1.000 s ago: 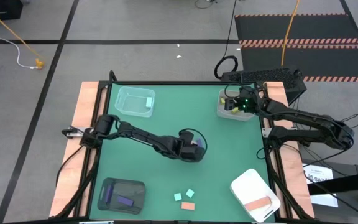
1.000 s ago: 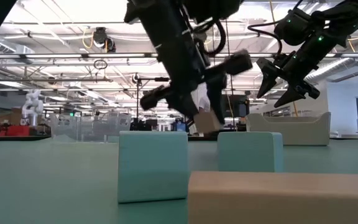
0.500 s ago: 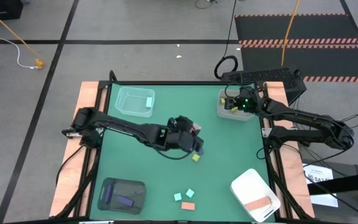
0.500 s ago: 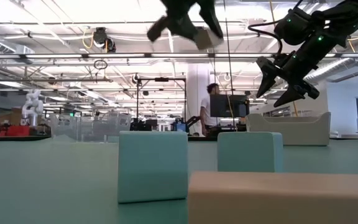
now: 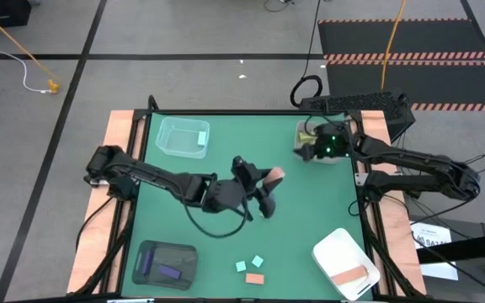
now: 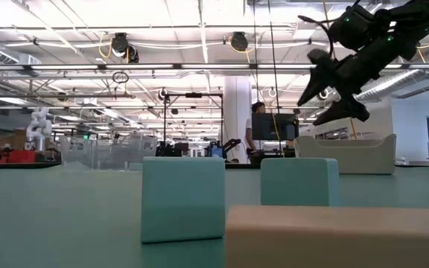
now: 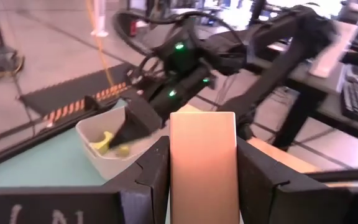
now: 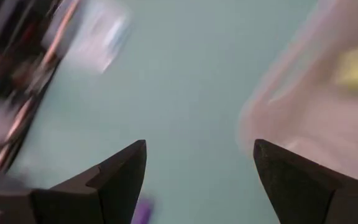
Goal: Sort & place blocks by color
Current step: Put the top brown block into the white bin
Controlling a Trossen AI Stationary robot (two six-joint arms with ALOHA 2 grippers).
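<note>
Green table (image 5: 310, 210), the landmark for all that follows, carried four trays and the loose blocks. Left arm reached across the table's middle; the left gripper (image 7: 202, 180) was raised above the surface there, fingers pinching a salmon-pink block (image 7: 203, 163) between them. Right arm stood over the table's far right corner; the right gripper (image 8: 197, 168) hovered at the beige tray (image 5: 310, 150), fingers spread and holding nothing. Trays, by corner of the table: white tray (image 5: 333, 249), near right, held one long salmon-pink bar (image 5: 352, 274); dark tray (image 5: 146, 252), near left, held a purple bar (image 5: 170, 271) and what appeared to be a second purple piece beside it; clear tray (image 5: 168, 135), far left, held one light teal block (image 5: 201, 137); the beige tray held yellow-green pieces (image 7: 107, 142), number not readable. Loose on the table's near edge: two light teal cubes (image 5: 249, 264) and one salmon-pink block (image 5: 254, 279), close together. One yellow-green block (image 5: 265, 214) lay on the table's middle, just beside the left gripper. Judged progress: past the halfway mark. Each colour already had a tray with matching stock. Outstanding: the pink block in the grip, likely owed to the white tray; the two teal cubes; the loose pink block; the loose yellow-green block.
</note>
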